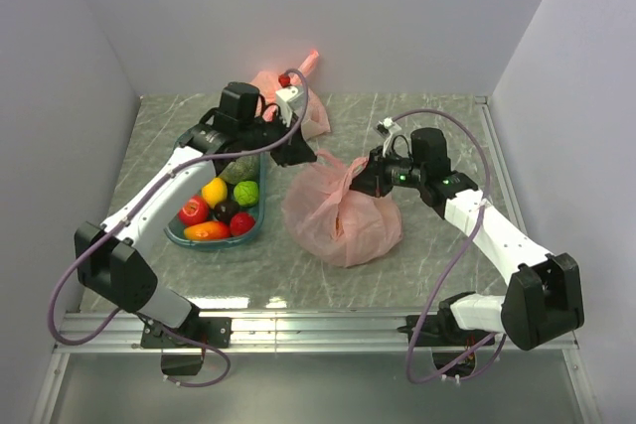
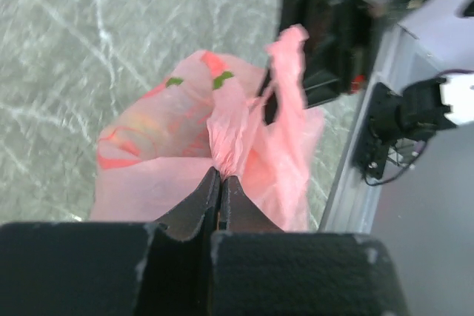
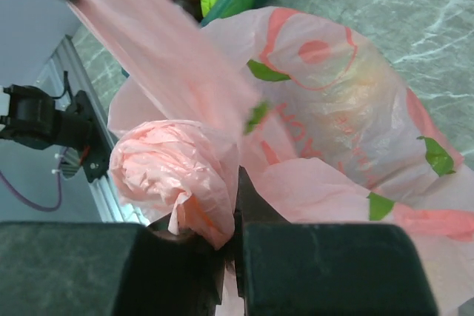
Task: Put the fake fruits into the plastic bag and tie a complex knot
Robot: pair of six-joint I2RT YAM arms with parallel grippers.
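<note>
Presently, the salmon-pink plastic bag [image 1: 343, 217] sits bulging on the marbled table [image 1: 437, 265] between the two arms, just right of a teal tray [image 1: 260, 213]. The tray holds a lemon [image 1: 214, 191], a green cabbage, a red apple [image 1: 193, 211] and a mango [image 1: 207, 231], and an orange tint shows faintly through the bag's film. The left gripper [image 2: 221, 175] has its jaws pressed together on a twisted strand of the bag's plastic, which stretches from the bag's top toward the tray, while the right gripper [image 3: 235, 212] is pinched tight on a crumpled wad of the same plastic at the bag's top.
</note>
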